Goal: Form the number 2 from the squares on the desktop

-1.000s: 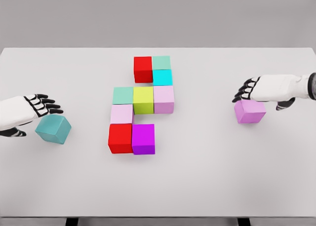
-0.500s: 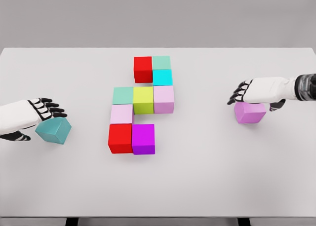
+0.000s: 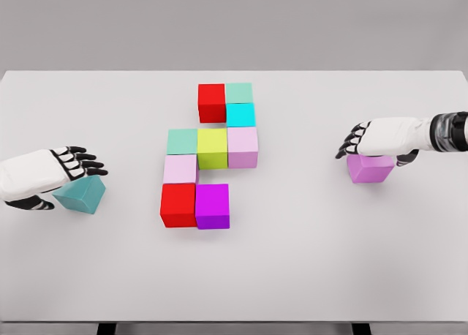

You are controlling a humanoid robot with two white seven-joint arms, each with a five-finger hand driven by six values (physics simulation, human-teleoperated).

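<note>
Several coloured cubes sit joined mid-table: a red cube (image 3: 212,102), a mint one (image 3: 239,93), a cyan one (image 3: 240,115), a second mint (image 3: 182,141), an olive-yellow one (image 3: 212,148), a lilac one (image 3: 243,146), a pale pink one (image 3: 180,169), another red (image 3: 178,205) and a magenta one (image 3: 212,206). A loose teal cube (image 3: 82,196) lies at the left, with my left hand (image 3: 72,177) low over its top, fingers spread. At the right, my right hand (image 3: 373,151) rests over a violet cube (image 3: 370,170), fingers draped past its top edge.
The white table (image 3: 292,276) spans the whole view, with its far edge against a grey wall and its near edge at the bottom. Bare surface lies between each loose cube and the central group.
Both hands have sunk lower onto their cubes. The left hand covers more of the teal cube, and the right hand shifted slightly left. Neither cube has moved.
</note>
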